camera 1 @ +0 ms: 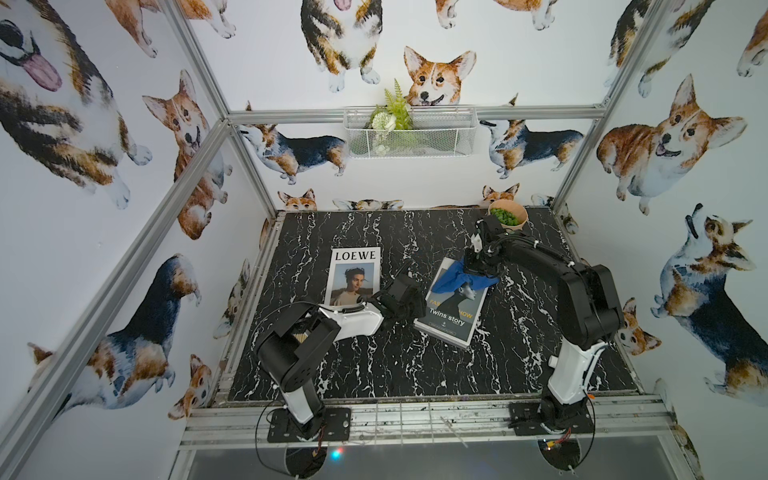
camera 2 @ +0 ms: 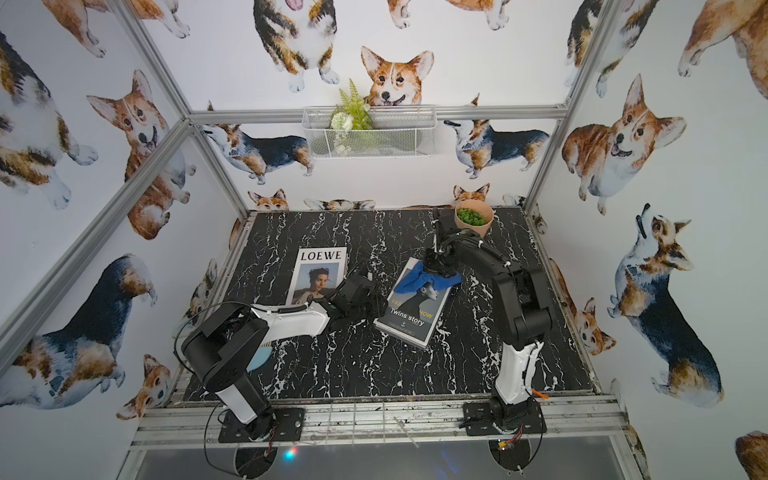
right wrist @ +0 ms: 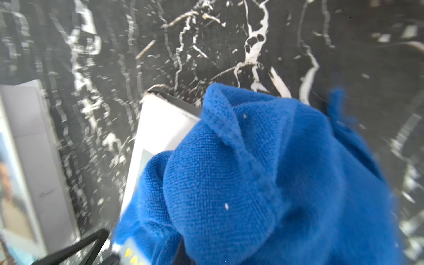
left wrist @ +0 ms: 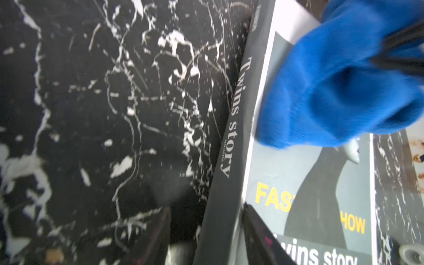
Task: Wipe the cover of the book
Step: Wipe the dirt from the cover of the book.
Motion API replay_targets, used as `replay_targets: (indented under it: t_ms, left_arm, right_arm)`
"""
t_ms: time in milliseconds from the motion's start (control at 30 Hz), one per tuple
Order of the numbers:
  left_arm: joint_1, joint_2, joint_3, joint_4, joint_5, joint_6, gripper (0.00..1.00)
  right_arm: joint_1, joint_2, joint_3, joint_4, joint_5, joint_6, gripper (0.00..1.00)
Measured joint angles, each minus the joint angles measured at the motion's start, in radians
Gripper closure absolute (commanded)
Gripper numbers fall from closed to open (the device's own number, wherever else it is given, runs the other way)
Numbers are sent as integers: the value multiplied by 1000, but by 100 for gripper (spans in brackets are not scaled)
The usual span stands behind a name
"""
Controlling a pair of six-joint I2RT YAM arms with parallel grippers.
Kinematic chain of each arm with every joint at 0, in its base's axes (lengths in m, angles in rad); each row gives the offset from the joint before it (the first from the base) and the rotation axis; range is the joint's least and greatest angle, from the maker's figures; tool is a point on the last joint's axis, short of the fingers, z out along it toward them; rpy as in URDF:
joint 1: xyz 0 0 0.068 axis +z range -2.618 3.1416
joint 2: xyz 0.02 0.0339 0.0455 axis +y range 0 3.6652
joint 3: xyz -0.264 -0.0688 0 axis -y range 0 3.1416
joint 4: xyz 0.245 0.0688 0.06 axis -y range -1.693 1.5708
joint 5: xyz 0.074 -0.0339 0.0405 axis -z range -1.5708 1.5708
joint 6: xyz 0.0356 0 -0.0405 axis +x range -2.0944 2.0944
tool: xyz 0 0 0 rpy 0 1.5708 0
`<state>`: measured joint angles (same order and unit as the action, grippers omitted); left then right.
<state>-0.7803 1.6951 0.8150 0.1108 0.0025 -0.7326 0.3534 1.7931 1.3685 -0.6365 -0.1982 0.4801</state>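
Seemingly mid-wipe: right claw (camera 1: pixel 473 270), clamped on bunched blue microfibre cloth (camera 1: pixel 451 281), works the grey hardback book (camera 1: pixel 453 322) at its twelve-o'clock end. Left claw (camera 1: pixel 413 309) part-open, empty; the six-o'clock half looks unwiped.

Bright, even light, bowed edges in both top views; motion-smeared wrist views, blue cloth (left wrist: pixel 332 91) soft-edged.

The blue cloth (camera 1: pixel 462 279) covers the far part of the cover of the book (camera 1: pixel 451 320) and buries the fingertips of the right gripper (camera 1: pixel 476 272) in both top views. In the right wrist view the LOEWE magazine (right wrist: pixel 34 149) is blurred and cut off at the picture's edge.
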Motion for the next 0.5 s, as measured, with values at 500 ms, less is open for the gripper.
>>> replay_targets:
  t_ms: [500]
  left_arm:
    - [-1, -145, -91, -94, 178, 44, 35]
  right_arm:
    - [43, -247, -414, 49, 31, 138, 100]
